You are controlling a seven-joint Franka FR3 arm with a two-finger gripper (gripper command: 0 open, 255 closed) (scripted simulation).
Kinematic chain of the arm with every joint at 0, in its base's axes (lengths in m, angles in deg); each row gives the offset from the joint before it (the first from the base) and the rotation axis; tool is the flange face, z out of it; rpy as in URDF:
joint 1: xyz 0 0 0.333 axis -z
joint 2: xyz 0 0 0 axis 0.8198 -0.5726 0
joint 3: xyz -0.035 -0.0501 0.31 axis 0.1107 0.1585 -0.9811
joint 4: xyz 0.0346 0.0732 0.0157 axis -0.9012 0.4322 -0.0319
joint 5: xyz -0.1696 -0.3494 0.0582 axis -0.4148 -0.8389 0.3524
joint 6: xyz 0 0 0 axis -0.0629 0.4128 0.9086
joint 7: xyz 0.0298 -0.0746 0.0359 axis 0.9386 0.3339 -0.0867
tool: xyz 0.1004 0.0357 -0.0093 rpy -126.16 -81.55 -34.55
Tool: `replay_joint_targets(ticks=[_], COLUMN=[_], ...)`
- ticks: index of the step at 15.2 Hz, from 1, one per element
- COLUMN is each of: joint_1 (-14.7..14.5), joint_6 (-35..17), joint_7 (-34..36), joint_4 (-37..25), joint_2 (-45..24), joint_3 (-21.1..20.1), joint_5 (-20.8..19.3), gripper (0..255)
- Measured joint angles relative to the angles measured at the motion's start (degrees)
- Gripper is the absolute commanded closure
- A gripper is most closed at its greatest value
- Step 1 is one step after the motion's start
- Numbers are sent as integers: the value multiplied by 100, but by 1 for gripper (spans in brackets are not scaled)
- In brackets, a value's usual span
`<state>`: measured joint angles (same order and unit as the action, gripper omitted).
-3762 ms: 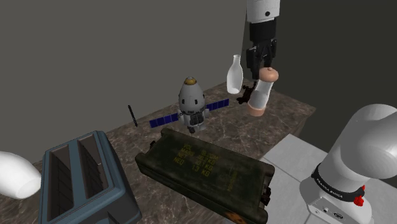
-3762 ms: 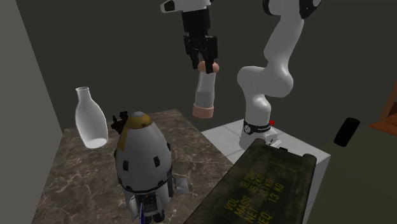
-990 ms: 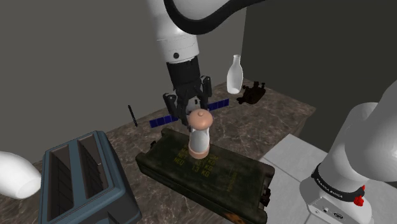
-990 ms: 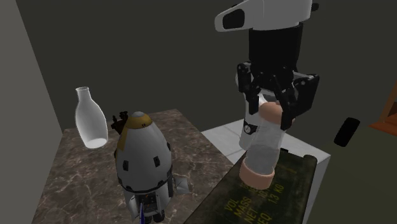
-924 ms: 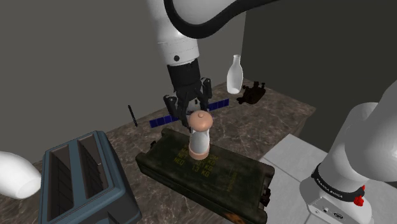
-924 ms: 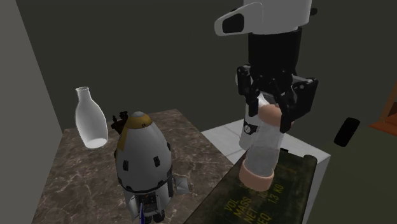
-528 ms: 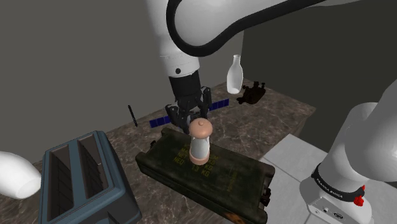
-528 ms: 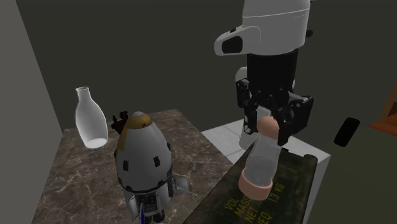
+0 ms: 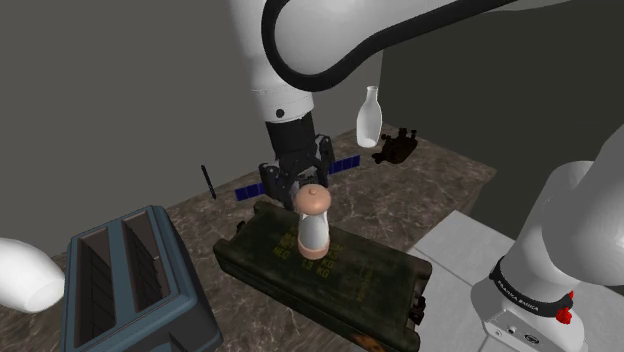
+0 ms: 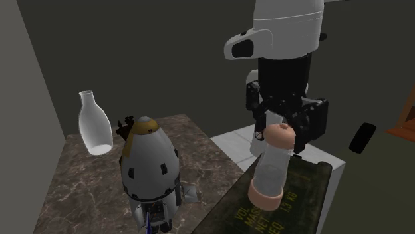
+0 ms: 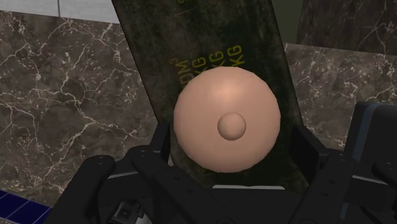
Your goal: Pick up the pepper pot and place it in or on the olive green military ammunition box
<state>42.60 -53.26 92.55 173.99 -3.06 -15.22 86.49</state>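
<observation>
The pepper pot (image 9: 312, 224) stands upright on the flat lid of the green ammunition box (image 9: 360, 275). Its base rests on the printed lettering, about midway across the lid, so there is lid on every side to bear on. The gripper (image 11: 233, 141) hangs directly above, pointing straight down, with the pot's rounded cap between the fingers (image 11: 306, 150). The fingers stand apart and are not clamped. In the wrist view a strip of lid shows between the cap and one finger. The other finger lies just beside the cap, and light contact there cannot be ruled out. Judgement: the pot carries its own weight and placement is essentially complete. The vertical approach leaves the arm clear of the toy spacecraft (image 10: 150, 166) and the white bottle (image 9: 369, 114) on the marble table (image 9: 440, 185). The next move calls for a straight lift, since a sideways drag could topple the tall, narrow pot
</observation>
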Motion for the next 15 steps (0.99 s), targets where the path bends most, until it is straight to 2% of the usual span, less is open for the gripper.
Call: replay_joint_targets(ticks=[4, 10, 15], joint_1=[0, 33, 37], joint_6=[0, 678, 722], joint_7=[0, 49, 51], joint_4=[0, -770, -826], joint_2=[0, -92, -111], joint_3=[0, 33, 35], joint_5=[0, -61, -70], gripper=[0, 0, 0])
